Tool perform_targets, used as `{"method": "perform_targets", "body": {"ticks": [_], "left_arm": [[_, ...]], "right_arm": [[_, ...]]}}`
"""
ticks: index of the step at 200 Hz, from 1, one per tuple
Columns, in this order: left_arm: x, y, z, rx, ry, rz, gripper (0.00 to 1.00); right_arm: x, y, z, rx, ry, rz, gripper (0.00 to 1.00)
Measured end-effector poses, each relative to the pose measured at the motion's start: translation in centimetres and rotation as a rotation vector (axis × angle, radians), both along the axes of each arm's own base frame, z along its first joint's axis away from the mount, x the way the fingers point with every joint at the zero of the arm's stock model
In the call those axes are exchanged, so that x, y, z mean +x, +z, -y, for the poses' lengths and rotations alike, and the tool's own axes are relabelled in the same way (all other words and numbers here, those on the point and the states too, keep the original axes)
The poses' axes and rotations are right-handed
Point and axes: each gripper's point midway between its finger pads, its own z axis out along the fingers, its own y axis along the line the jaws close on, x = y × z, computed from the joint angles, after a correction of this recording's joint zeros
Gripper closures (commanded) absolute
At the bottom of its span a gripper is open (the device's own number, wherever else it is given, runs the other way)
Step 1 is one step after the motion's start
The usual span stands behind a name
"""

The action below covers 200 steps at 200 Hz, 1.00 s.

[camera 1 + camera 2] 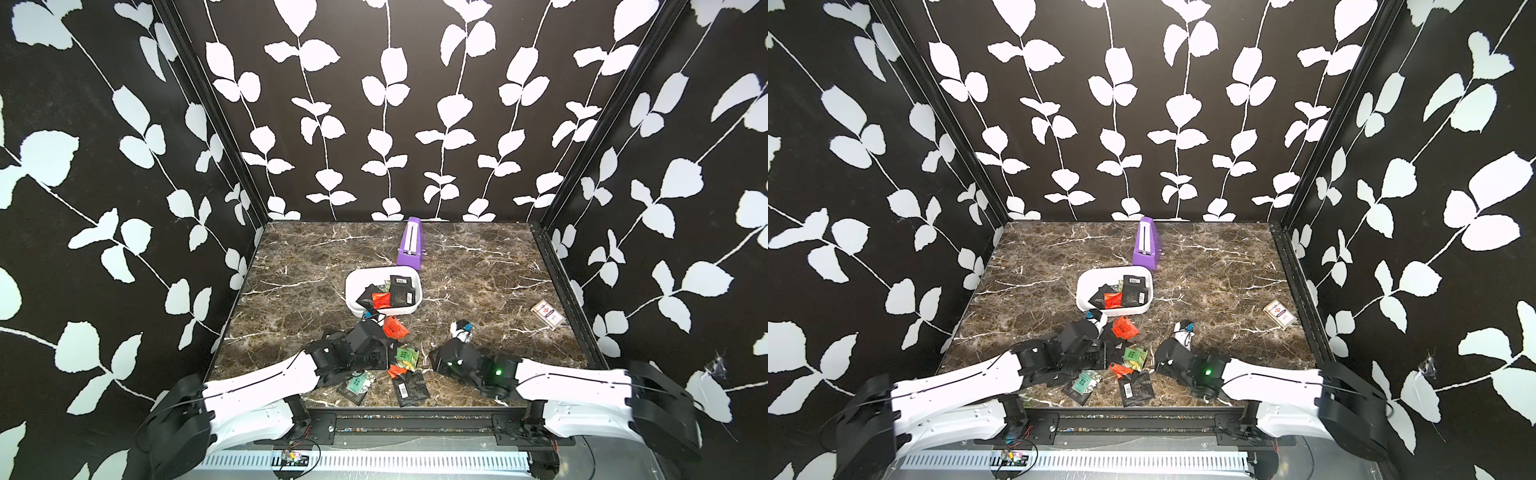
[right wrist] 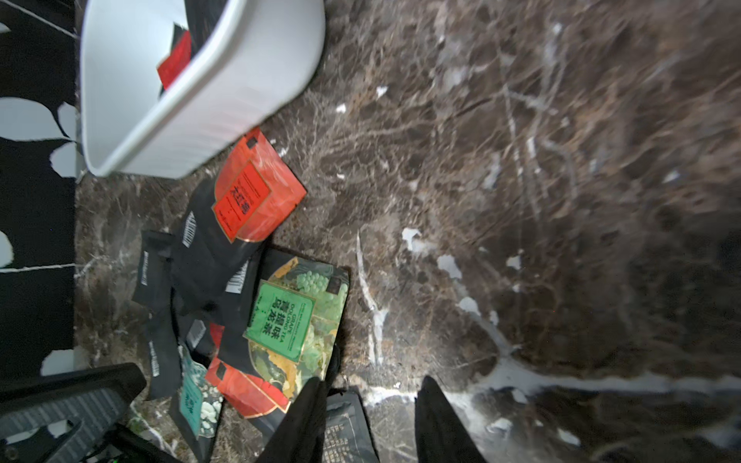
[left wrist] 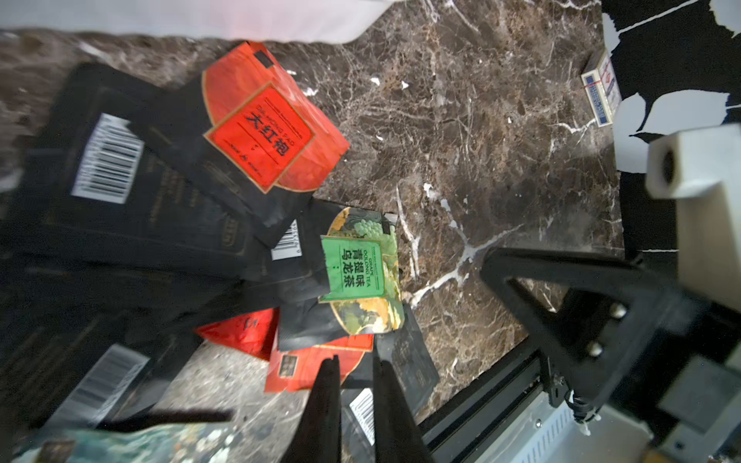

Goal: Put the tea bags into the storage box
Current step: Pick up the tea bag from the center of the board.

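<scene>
Left gripper (image 3: pixel 356 360), jaws nearly together, grip uncertain, picks at tea bags (image 1: pixel 405 357) heaped by worktop's (image 1: pixel 478 282) front edge; right gripper (image 2: pixel 372 381) stands apart. Next, likely: lift one into storage box (image 1: pixel 352 291).

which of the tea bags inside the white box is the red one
The red-orange tea bag lying near the front wall of the white box; the black ones around it carry white barcode labels.

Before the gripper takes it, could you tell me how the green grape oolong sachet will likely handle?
The green sachet looks thin and creased, so it will probably flex rather than stay stiff. Its glossy printed foil may be slippery. It overlaps the black sachets beside it, so a push would likely drag neighbours along.
</scene>
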Motion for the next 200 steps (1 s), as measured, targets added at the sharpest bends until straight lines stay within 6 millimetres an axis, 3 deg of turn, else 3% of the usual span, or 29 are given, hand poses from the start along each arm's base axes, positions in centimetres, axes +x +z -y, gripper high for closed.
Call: {"method": "perform_targets", "body": {"ticks": [36,89,159,200], "left_arm": [[0.4,-1.4,0.4,0.029,0.005,-0.012,0.90],[0.9,-3.5,1.2,0.060,0.007,-0.033,0.92],[1.1,-5.7,1.6,0.095,0.008,-0.054,0.94],[1.2,-6.0,1.7,0.086,0.011,-0.052,0.95]], "right_arm": [[0.3,-1.4,-0.9,-0.014,-0.005,-0.010,0.63],[1.2,-1.3,-3.3,0.023,0.001,-0.002,0.63],[1.1,-2.4,-3.8,0.023,0.005,-0.025,0.61],[1.2,-2.7,-4.1,0.026,0.003,-0.029,0.61]]}}
